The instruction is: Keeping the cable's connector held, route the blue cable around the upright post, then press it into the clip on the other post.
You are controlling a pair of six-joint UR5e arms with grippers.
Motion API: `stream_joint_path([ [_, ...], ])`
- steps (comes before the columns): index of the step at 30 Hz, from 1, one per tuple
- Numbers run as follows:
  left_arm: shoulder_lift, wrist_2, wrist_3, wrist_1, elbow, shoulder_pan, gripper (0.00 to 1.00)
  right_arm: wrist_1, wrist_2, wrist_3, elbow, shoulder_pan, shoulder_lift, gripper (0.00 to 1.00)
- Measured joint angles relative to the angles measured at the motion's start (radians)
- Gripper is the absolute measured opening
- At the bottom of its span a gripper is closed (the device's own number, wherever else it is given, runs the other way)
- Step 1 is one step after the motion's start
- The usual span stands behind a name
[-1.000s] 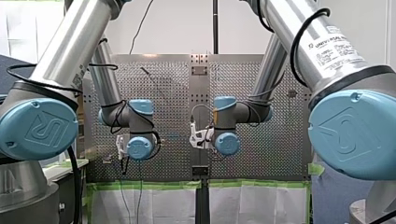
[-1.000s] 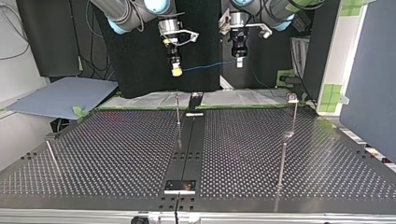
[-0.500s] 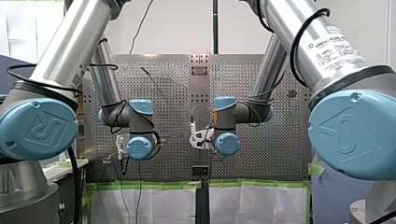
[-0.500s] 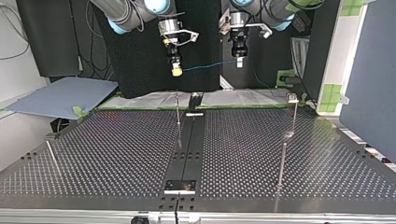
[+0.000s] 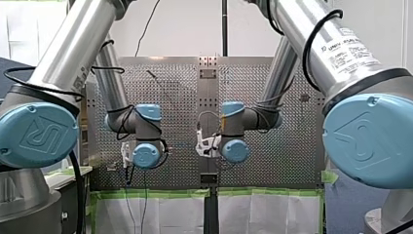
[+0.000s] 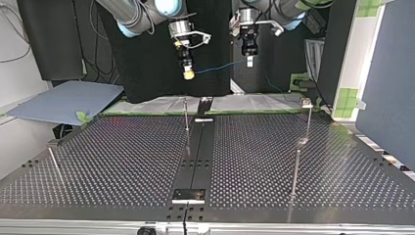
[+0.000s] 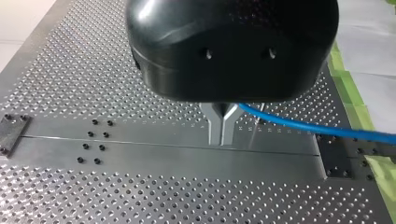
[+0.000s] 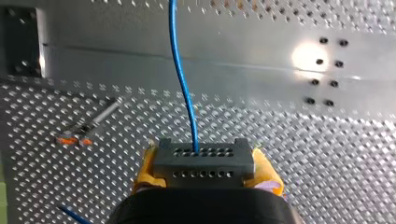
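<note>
In the top view my right gripper (image 6: 187, 74), with yellow pads, hangs high above the table's far edge, and my left gripper (image 6: 249, 61) hangs to its right. The blue cable (image 6: 215, 67) runs taut between them. In the right wrist view the yellow pads (image 8: 147, 168) are shut on the grey connector (image 8: 204, 163), and the blue cable (image 8: 182, 84) leads away from it. In the left wrist view the metal fingers (image 7: 215, 126) are pressed together on the blue cable (image 7: 303, 126), which trails off sideways. A thin upright post (image 6: 186, 115) stands below my right gripper. The post with a clip (image 6: 307, 102) stands at the far right.
The perforated table (image 6: 122, 161) has a smooth centre strip (image 6: 195, 161). A second tall post (image 6: 295, 171) stands near the right front, and a slanted rod (image 6: 55, 164) at the left front. Green tape and white sheets line the far edge (image 6: 161, 105).
In the top view my right gripper has shifted slightly to the right and my left gripper has risen a little. Both grips are unchanged, and the cable now slopes more.
</note>
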Motion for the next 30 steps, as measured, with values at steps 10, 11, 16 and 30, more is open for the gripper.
stream_joint_path([
  [10, 0.0, -0.022, 0.0, -0.002, 0.0, -0.01, 0.0, 0.105, 0.0, 0.0, -0.017, 0.005, 0.085, 0.0],
  [11, 0.0, -0.022, 0.0, -0.002, 0.0, -0.01, 0.0, 0.117, 0.0, 0.0, -0.017, 0.005, 0.087, 0.0],
  [16, 0.0, -0.022, 0.0, -0.002, 0.0, -0.011, 0.0, 0.156, 0.0, 0.0, -0.017, 0.005, 0.091, 0.0],
  [30, 0.077, -0.049, -0.026, -0.07, 0.002, -0.013, 0.0, 0.22, 0.033, 0.032, -0.025, -0.003, 0.033, 0.0],
])
